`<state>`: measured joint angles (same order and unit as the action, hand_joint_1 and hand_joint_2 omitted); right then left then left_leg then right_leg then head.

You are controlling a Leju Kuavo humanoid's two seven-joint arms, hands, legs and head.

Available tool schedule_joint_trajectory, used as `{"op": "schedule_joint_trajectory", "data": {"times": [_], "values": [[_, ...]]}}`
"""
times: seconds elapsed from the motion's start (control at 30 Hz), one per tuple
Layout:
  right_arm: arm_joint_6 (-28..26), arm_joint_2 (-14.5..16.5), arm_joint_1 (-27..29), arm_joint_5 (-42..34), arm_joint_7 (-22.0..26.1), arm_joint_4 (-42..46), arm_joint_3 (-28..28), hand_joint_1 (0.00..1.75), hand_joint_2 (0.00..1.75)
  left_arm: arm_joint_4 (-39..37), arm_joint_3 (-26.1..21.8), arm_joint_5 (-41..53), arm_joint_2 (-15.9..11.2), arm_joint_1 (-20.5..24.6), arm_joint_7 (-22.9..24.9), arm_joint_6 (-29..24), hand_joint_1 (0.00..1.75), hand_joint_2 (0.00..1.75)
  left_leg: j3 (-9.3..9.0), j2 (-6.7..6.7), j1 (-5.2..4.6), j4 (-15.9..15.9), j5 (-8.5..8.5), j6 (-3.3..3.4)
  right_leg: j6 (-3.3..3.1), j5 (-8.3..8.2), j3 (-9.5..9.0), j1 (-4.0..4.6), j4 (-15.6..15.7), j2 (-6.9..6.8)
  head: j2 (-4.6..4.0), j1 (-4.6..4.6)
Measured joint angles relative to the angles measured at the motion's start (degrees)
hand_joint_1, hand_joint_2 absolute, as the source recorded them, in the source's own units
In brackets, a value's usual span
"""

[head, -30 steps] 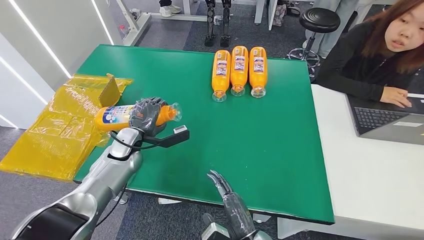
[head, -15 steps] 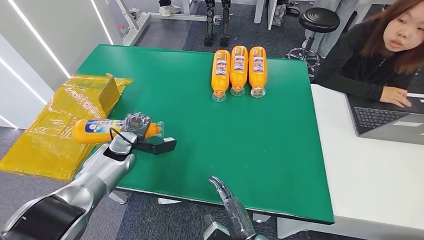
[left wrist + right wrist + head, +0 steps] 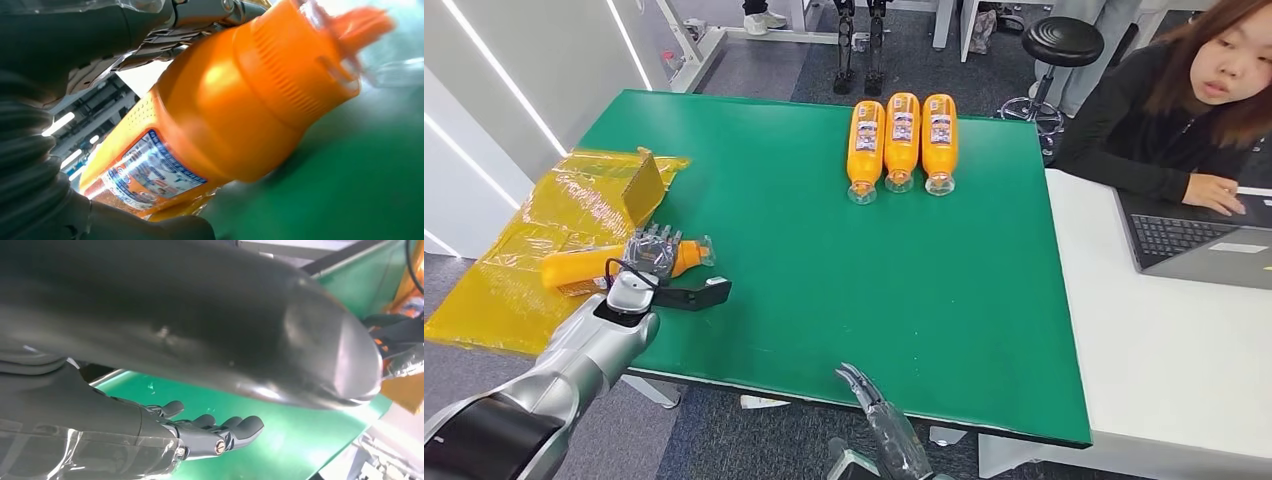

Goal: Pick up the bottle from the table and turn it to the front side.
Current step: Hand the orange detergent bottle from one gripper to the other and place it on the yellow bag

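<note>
- Item, task object: orange bottle [image 3: 584, 268], lying crosswise in the grip of the left robot hand [image 3: 651, 256], hanging at the near-left corner of the green desk [image 3: 984, 300], its base end reaching out over the yellow plastic wrapping [image 3: 519, 290].
- Left robot hand: fingers are wrapping around the bottle just behind its neck; the clear cap end is pointing toward the desk's middle.
- Label: in the left wrist view a printed label [image 3: 150, 175] is showing on one flank of the bottle; from the head view mostly plain orange is facing up.
- Step in hand, as judged: the bottle is picked up and the turning stage is under way; the front side does not appear to be facing up yet.
- Next move, as judged: rolling the wrist until the label faces up, keeping the grip firm since the smooth body could slip.
- Right robot hand [image 3: 215, 432]: holding nothing, fingers loosely extended together, at the desk's near edge.
- Containers: three more orange bottles [image 3: 902, 140], lying side by side at the desk's far edge, all filled with orange contents, labels up, caps toward the robot.
</note>
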<state>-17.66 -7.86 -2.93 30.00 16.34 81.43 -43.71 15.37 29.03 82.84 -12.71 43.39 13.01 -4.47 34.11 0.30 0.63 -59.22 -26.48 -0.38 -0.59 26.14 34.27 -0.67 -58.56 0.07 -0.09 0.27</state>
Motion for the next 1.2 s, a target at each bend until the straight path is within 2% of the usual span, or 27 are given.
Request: {"op": "schedule_joint_trajectory", "data": {"times": [0.33,0.5,0.57,0.67,0.83,0.93,1.03,1.1,1.13,1.2], "values": [[1.07,0.04,-0.05,0.19,-0.28,0.07,0.04,0.0,0.0,0.0,0.0,1.67,-0.43,-0.24,0.46,-1.93,0.0,1.75,-0.01,0.01,0.0,0.0,0.03,-0.05,-0.06,-0.04,0.03,0.0,-0.02,0.02,0.0,-0.01],[0.53,0.2,-0.02,0.04,-0.1,-0.05,0.19,0.0,0.0,0.37,-0.05,1.39,1.17,-0.73,-2.31,-14.78,0.0,1.75,0.01,-0.07,-0.01,-0.02,0.04,-0.05,-0.05,-0.04,0.05,0.0,-0.01,-0.04,0.0,0.0],[-0.45,0.28,0.16,0.08,-0.05,-0.04,0.47,0.0,0.0,2.06,-0.42,0.87,2.61,-1.7,-5.1,-21.27,0.0,1.75,0.01,-0.09,-0.03,-0.02,0.04,-0.05,-0.05,-0.04,0.04,-0.02,0.01,-0.05,0.0,0.0],[-3.61,0.38,1.03,0.28,-0.1,0.36,1.55,0.0,0.0,11.6,-1.84,-1.2,5.51,-6.58,-11.56,-27.94,0.0,1.75,0.02,-0.09,-0.11,-0.03,0.0,0.0,-0.04,-0.04,0.02,-0.08,0.07,-0.05,0.0,0.01],[-11.1,0.24,3.86,0.01,0.21,3.09,4.83,0.0,0.0,41.39,-2.78,-14.14,8.9,-20.5,-23.32,-30.74,0.0,1.75,0.05,0.24,-0.14,-0.03,-0.23,0.17,0.04,0.02,0.09,-0.1,0.15,0.24,0.0,0.02],[-13.25,-0.02,5.23,-0.71,0.71,4.59,6.33,0.0,0.0,54.29,-2.75,-22.16,9.33,-25.73,-27.89,-34.17,0.0,1.75,0.04,0.26,-0.1,-0.03,-0.3,0.18,0.1,0.08,0.1,-0.09,0.17,0.24,0.0,0.0],[-13.67,-0.25,6.02,-1.1,0.97,5.41,7.11,0.0,0.0,61.84,-2.74,-24.93,9.36,-28.67,-29.74,-34.73,0.0,1.75,0.06,0.18,-0.04,-0.02,-0.29,0.16,0.07,0.11,0.09,-0.06,0.15,0.16,0.0,-0.01],[-14.2,-0.35,6.45,-1.98,1.54,5.82,7.45,0.0,0.0,65.23,-2.73,-28.99,9.42,-30.03,-33.24,-32.44,0.0,1.75,0.05,0.18,-0.02,-0.01,-0.28,0.15,0.05,0.11,0.07,-0.04,0.14,0.15,0.0,-0.01],[-14.78,-0.4,6.76,-2.89,2.08,6.13,7.63,0.0,0.0,66.79,-2.73,-33.71,9.51,-30.79,-36.33,-29.01,0.0,1.75,0.04,0.18,-0.01,-0.01,-0.27,0.14,0.05,0.11,0.06,-0.04,0.13,0.15,0.0,-0.01],[-16.4,-0.6,7.72,-5.37,3.67,7.36,8.11,0.0,0.0,70.07,-2.73,-50.67,10.14,-32.99,-42.37,-15.71,0.0,1.75,0.03,0.16,-0.02,-0.01,-0.27,0.14,0.05,0.11,0.05,-0.03,0.13,0.14,0.0,-0.01]]}}
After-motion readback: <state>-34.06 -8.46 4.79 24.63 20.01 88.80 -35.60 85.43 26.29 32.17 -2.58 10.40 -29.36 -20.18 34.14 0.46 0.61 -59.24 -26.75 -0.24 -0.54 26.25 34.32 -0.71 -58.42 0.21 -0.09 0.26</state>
